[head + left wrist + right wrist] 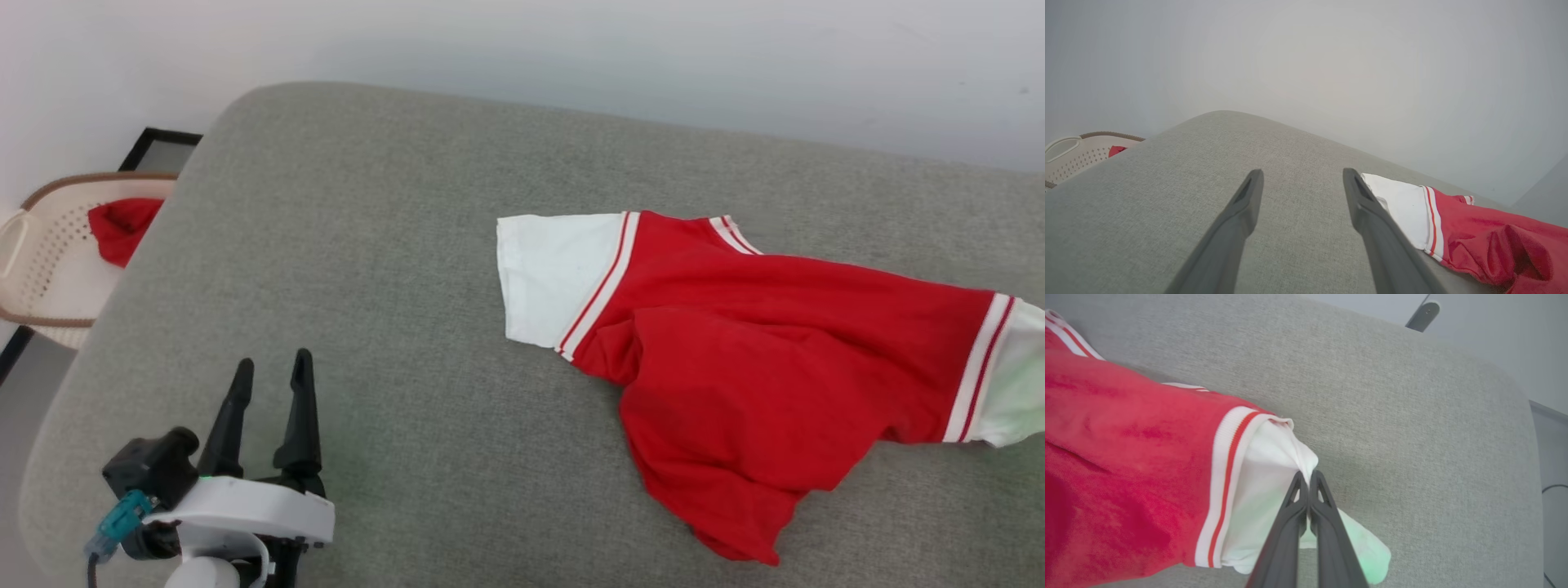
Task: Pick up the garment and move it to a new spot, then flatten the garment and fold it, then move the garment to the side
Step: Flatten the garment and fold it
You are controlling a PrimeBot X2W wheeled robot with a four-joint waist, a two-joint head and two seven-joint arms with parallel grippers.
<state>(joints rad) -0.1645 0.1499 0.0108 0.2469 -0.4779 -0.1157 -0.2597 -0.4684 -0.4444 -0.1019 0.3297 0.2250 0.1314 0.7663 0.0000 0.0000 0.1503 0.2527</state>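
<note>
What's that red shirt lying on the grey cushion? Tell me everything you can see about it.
A bright red jersey-style T-shirt of soft knit-looking cloth, with white short sleeves and red-white striped trim where they join. It lies crumpled on the grey fabric cushion, its body bunched in folds. One white sleeve lies flat; the other sleeve is pinched between the right arm's two dark fingers, shut on it.

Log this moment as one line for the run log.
garment: crumpled on grey cushion | right gripper: shut on its white sleeve | left gripper: open, apart from garment
</note>
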